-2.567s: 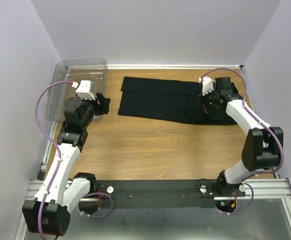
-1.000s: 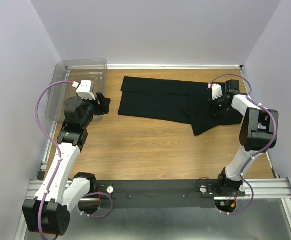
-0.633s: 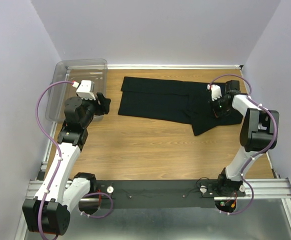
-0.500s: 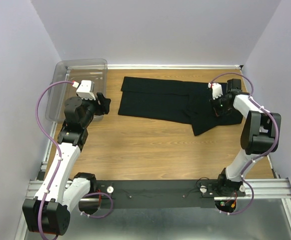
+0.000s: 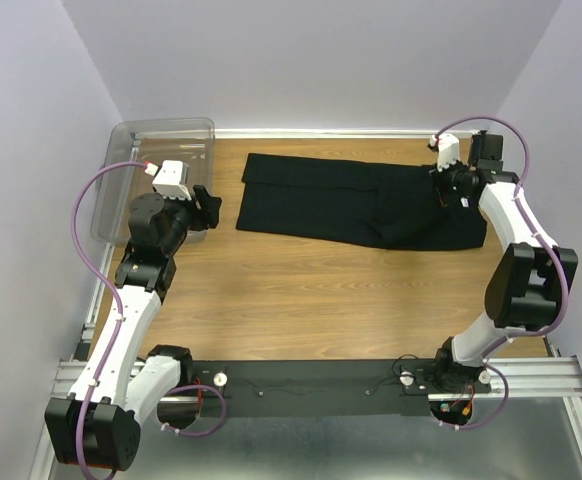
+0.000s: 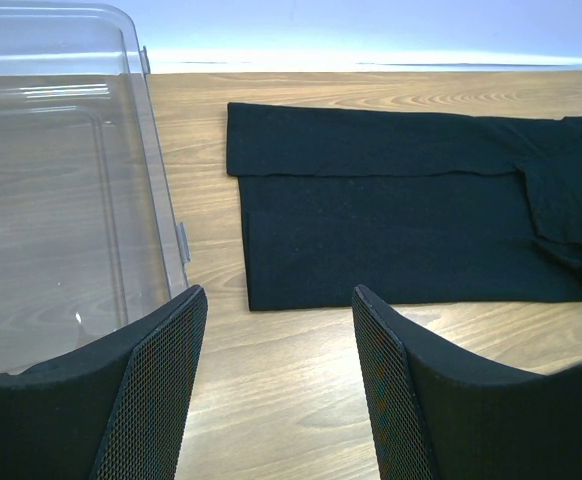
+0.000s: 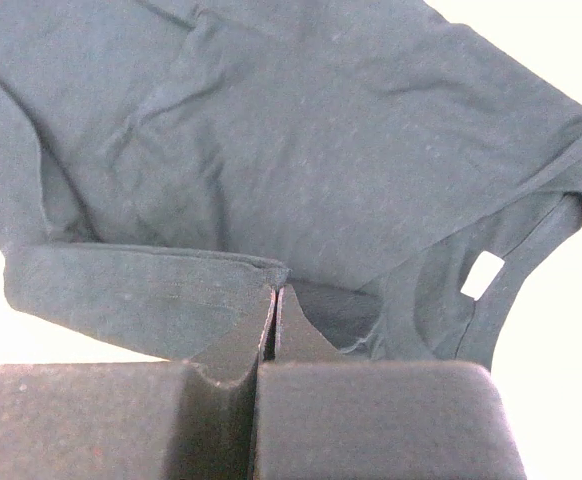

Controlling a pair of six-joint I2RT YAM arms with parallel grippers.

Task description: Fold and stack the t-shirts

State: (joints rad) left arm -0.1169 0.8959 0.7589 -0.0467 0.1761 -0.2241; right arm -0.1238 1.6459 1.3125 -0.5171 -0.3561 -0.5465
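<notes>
Black cloth sits pinched in the clamped right tool (image 7: 274, 300), whose tips hide the gripped edge; the t-shirt (image 5: 341, 200) lies folded along the far side of the counter (image 5: 301, 290). Beside a clear bin (image 6: 61, 200), the left tool (image 6: 278, 300) gapes wide.

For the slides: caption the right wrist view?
Right gripper shut on a fold of the black t-shirt, neck tag showing.

Even soft light; right-wrist view overexposed, table (image 7: 561, 50) blown white.

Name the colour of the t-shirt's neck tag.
White: neck tag of the t-shirt, best in right wrist view.
</notes>
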